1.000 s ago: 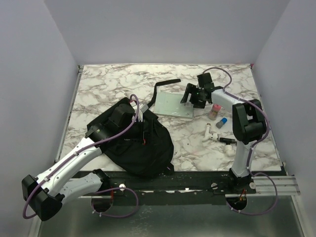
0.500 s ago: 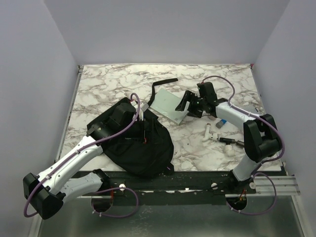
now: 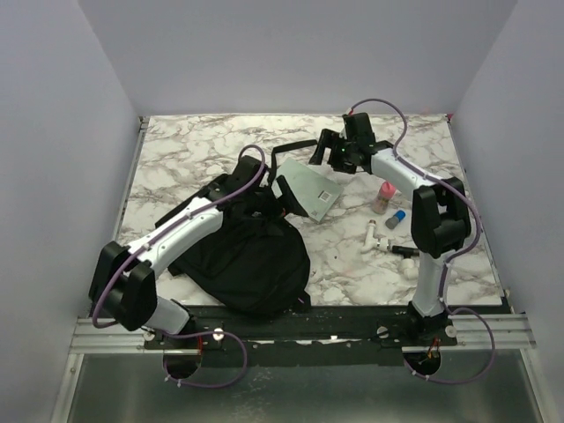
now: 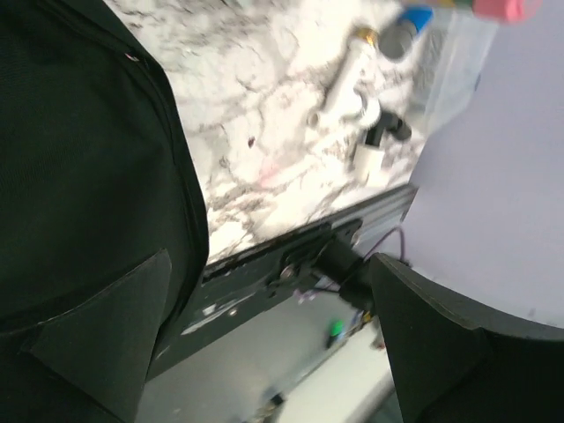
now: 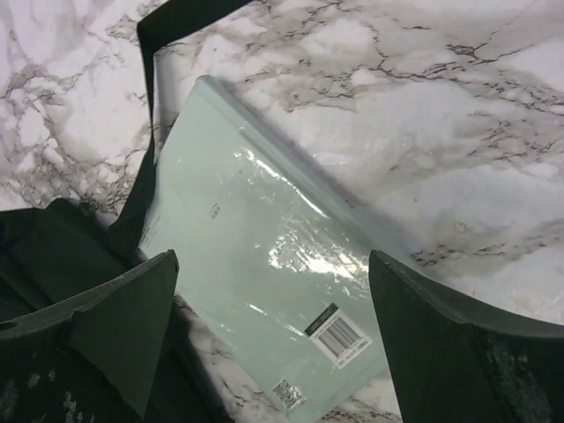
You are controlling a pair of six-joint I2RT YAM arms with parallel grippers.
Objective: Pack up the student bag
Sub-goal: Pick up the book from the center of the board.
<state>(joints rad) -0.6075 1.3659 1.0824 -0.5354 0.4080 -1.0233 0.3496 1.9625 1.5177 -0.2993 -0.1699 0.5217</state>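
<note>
The student bag (image 3: 256, 256), a large black backpack, lies at the near left of the table, with its strap (image 3: 295, 148) running to the far side. A pale green book (image 3: 308, 192) lies flat beside the bag, its left corner touching the bag's edge. My right gripper (image 3: 328, 159) hovers open and empty over the book's far end. In the right wrist view the book (image 5: 264, 264) shows between the spread fingers (image 5: 115, 326). My left gripper (image 3: 263, 185) is open at the bag's far edge. In the left wrist view the bag (image 4: 79, 176) fills the left side.
To the right of the book stand a pink-capped bottle (image 3: 383, 197), a blue-capped item (image 3: 395, 218) and some white plastic pieces (image 3: 377, 238). The white pieces also show in the left wrist view (image 4: 352, 97). The metal rail (image 3: 308, 322) runs along the table's near edge.
The right gripper slid the book left against the bag, let it go and drew back to the far side. The left arm swung its gripper right, over the bag toward the book.
</note>
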